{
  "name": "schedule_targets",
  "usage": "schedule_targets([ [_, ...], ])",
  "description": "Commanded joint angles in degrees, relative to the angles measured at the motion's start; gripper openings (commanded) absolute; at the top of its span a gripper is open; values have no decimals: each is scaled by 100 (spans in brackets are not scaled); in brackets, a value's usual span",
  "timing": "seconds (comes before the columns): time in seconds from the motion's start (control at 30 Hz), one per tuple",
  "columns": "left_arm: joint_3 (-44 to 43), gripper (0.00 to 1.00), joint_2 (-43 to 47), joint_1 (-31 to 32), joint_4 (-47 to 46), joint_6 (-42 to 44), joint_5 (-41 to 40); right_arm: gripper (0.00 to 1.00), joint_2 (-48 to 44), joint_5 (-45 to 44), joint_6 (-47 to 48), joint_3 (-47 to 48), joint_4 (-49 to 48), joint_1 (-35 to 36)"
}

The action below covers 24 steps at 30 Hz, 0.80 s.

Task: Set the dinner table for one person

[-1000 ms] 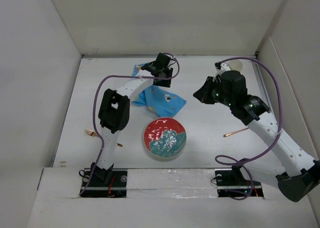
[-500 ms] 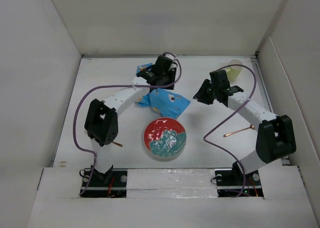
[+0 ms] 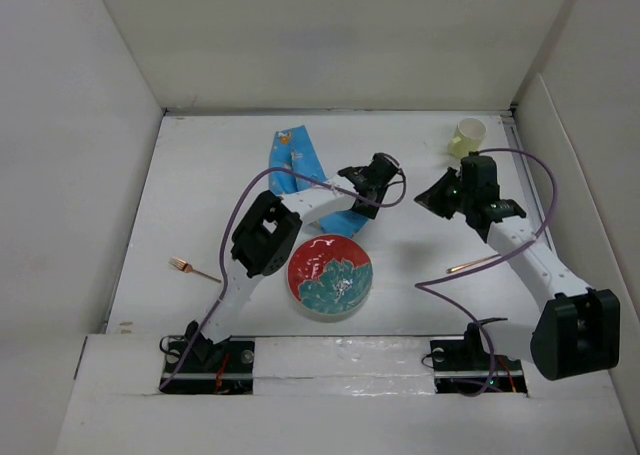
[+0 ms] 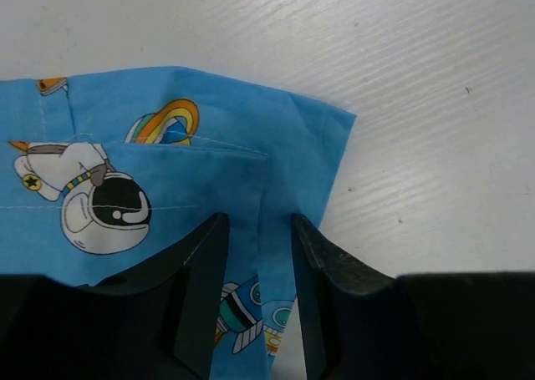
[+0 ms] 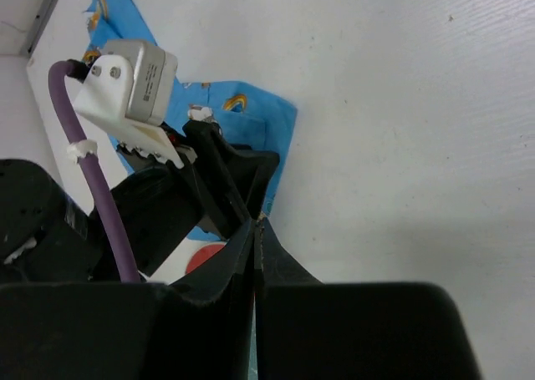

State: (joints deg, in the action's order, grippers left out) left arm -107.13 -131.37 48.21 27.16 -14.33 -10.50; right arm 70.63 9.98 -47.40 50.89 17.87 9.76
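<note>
– Left claw [image 4: 257, 230] is pinching the mat [image 4: 167, 121], right? Its fingers are sitting narrow, with a fold of blue cloth running up between them and the tips pressing down near the mat's edge.

– Not yet, that's not reading as a grip to me. I'm guessing it's getting ready to grip the edge so it can pull the mat out flat. From above, the mat is lying as a long strip running from the far left toward the middle. The claw end is sitting just beyond the plate [image 3: 310, 255]. Folded layers are showing in the wrist view, so it isn't lying flat yet.

– And the right claw [image 5: 255, 225]?

– Its fingers are pressing together with nothing in them. It's hovering near the left one, off to its right, and pointing at the same bit of mat. I'm thinking it's either getting ready to grab the other side or just keeping clear.

– Where's the table [image 3: 210, 195] in all this?

– It's the big white surface lying under everything, stretching from the arm bases out to the white walls. It's looking matte and flat, with a faint streaky grain showing up close.
Stuff is sitting scattered on it: fork [image 3: 188, 267] near the left edge, a copper utensil [image 3: 470, 266] off right, cup [image 3: 468, 135] in the far right corner. The plate is sitting straight on the table, not on the mat, so I'm guessing the setting is barely getting going.
</note>
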Motion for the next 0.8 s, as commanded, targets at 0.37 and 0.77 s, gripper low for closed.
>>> schedule_targets([
  [0.37,-133,15,-82,-31,79,88,-619,16,-111,540,301,-414,-222,-115],
  [0.77,622,0,893,-215,-596,-70,-410,45,1329,154,319,385,-460,17],
])
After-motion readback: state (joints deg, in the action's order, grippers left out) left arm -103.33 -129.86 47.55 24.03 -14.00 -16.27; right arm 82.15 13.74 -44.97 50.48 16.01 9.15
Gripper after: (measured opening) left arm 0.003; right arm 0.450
